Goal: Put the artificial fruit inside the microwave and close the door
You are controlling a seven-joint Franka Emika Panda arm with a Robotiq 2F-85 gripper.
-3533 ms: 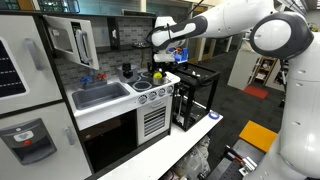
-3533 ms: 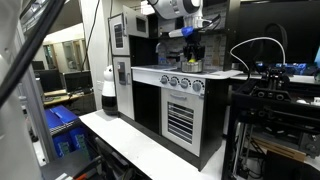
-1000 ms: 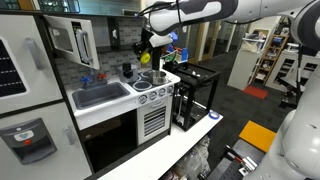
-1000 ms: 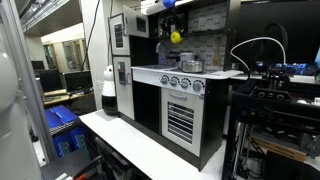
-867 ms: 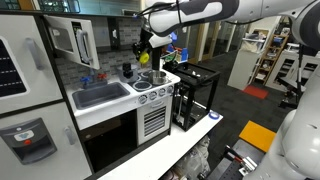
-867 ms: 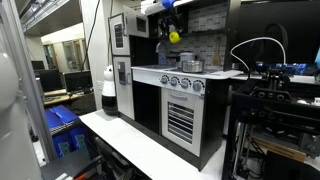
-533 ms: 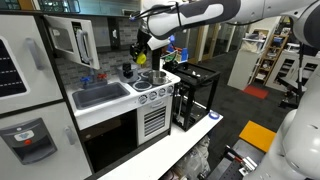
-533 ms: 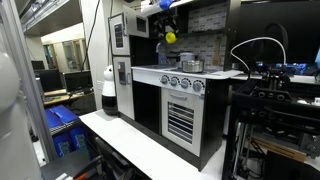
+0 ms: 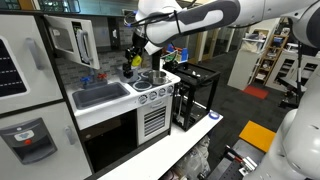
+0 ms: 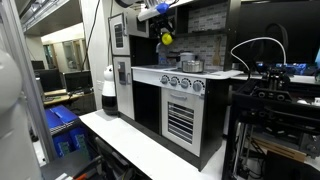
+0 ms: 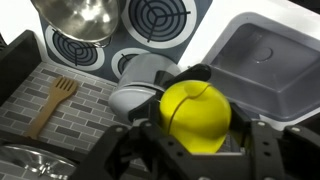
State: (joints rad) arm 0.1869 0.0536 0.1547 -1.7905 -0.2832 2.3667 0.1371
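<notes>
Claw state: the gripper [image 11: 197,138] is clenching on the artificial fruit [image 11: 195,115], with a dark finger pressing in at each side of it.
Fruit location: the artificial fruit [image 9: 137,61] is hanging in the air above the rear of the stovetop [image 9: 155,82], outside the microwave [image 9: 58,38] and apart from it.
Microwave: it is sitting at the upper level of the toy kitchen, above the sink [image 9: 100,95]; the door [image 9: 84,43] is standing swung open.
Arm: the white robot arm [image 9: 200,18] is reaching in from high on the side of the black frame, over the stovetop.
Stovetop surface: in the wrist view a silver pot [image 11: 75,18] is sitting on a printed burner, and a grey pan [image 11: 138,95] is lying directly under the fruit.
Backsplash: a brick-pattern panel [image 11: 75,105] is showing a printed wooden fork [image 11: 50,105].
Kitchen front: a row of knobs [image 10: 185,84] is running above the slatted panel [image 10: 181,122] in an exterior view.
Supporting surface: the toy kitchen is standing on a long white bench [image 10: 125,140].
Room: an open black frame [image 9: 195,95] is standing just beside the kitchen; shelving [image 9: 268,60] is lining the far side of a lab-like space with a dark floor.
</notes>
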